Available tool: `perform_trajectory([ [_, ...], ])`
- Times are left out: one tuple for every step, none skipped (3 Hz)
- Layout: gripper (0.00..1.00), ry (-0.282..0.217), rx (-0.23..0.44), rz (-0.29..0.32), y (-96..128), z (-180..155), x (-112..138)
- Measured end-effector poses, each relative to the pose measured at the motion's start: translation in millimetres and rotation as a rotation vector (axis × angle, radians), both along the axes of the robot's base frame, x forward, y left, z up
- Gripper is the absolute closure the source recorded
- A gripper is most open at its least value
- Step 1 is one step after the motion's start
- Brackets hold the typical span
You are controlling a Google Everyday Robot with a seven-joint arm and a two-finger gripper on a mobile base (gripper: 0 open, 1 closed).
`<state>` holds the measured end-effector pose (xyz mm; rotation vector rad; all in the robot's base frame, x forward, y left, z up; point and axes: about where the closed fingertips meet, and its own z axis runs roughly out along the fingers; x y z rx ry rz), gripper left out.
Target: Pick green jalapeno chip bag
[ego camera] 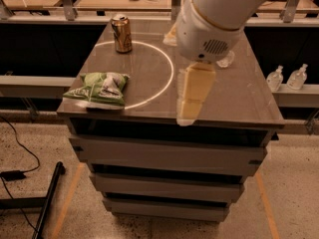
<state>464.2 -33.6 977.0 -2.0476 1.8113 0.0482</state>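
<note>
The green jalapeno chip bag (99, 87) lies flat at the front left corner of the table top (234, 96), partly across a white circle line. It is bright green with white patches. My gripper (187, 113) hangs pale yellow below the large white arm (219, 19), over the front middle of the table. It is to the right of the bag, well apart from it, and holds nothing that I can see.
A gold-brown can (121, 34) stands upright at the back left. A clear water bottle (227, 59) at the back right is mostly hidden by the arm. Two small bottles (286, 77) stand on a ledge to the right. A black pole (47, 203) lies on the floor.
</note>
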Motion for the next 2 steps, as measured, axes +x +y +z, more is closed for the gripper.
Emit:
perform_trajectory([
  [0.0, 0.012, 0.015, 0.111, 60.1, -16.3, 16.6],
  [0.0, 0.031, 0.022, 0.178, 109.7, -45.3, 36.9],
])
